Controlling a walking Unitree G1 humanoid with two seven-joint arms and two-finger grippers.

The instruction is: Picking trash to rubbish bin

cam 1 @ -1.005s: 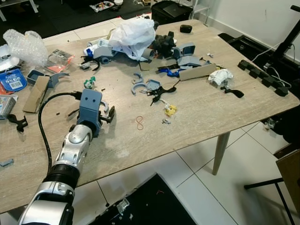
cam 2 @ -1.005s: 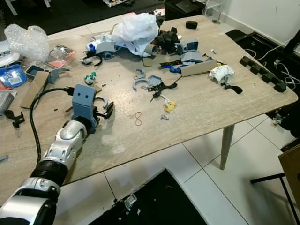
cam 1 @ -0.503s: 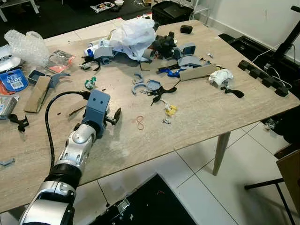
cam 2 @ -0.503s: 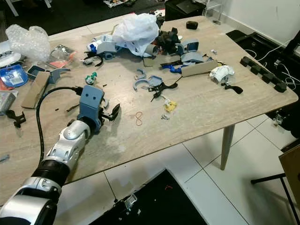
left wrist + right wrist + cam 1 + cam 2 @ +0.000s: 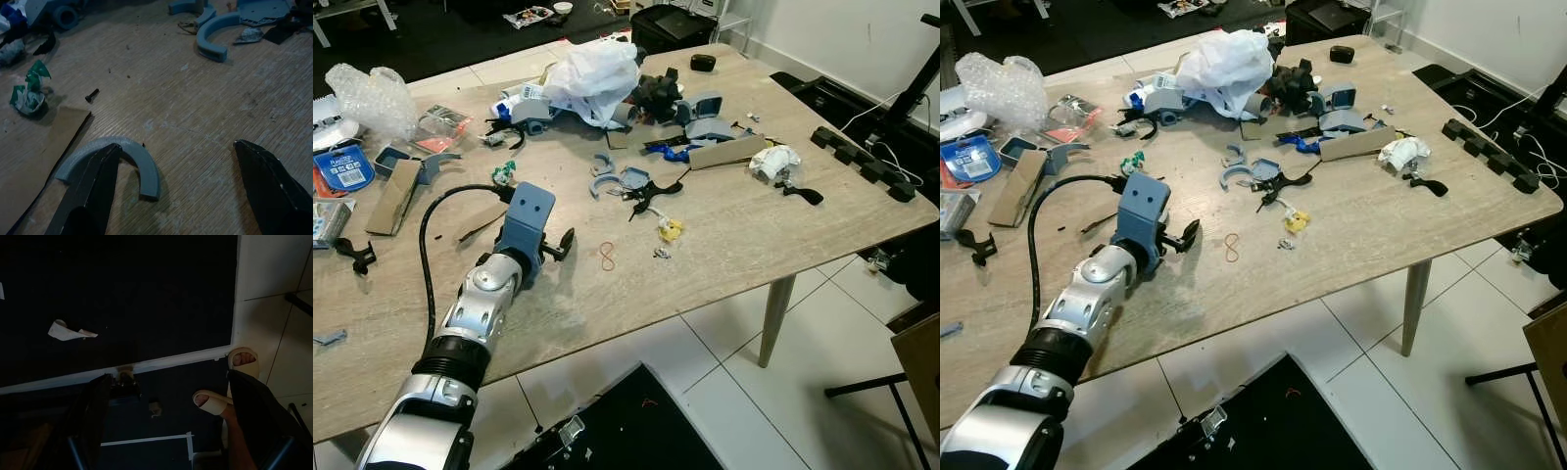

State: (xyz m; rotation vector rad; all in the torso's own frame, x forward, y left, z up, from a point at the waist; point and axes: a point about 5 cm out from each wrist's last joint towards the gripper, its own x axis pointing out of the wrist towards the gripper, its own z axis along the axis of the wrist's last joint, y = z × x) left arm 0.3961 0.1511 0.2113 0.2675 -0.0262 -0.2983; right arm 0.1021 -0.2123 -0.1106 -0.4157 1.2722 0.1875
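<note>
Trash litters the wooden table [image 5: 734, 230]: a red rubber band [image 5: 605, 257], a yellow scrap [image 5: 670, 230], a crumpled white paper [image 5: 771, 159], a green-white wrapper [image 5: 501, 174] and a white plastic bag [image 5: 592, 67]. My left gripper [image 5: 555, 245] hovers low over the table just left of the rubber band, open and holding nothing. In the left wrist view a grey-blue curved plastic piece [image 5: 117, 152] lies by one finger [image 5: 93, 196], next to a cardboard strip [image 5: 34, 161]. My right gripper [image 5: 176, 431] hangs open over a dark floor.
Grey-blue plastic parts [image 5: 607, 181], black clips and a cardboard slab [image 5: 729, 152] crowd the far middle. Bubble wrap [image 5: 370, 93] and a cardboard piece [image 5: 391, 196] lie at the left. A black mat [image 5: 617, 431] lies below the near edge. A person's sandalled feet [image 5: 230, 391] stand near my right arm.
My left arm has reached forward and to the right across the table, bringing its open gripper closer to the red rubber band. Nothing was picked up.
</note>
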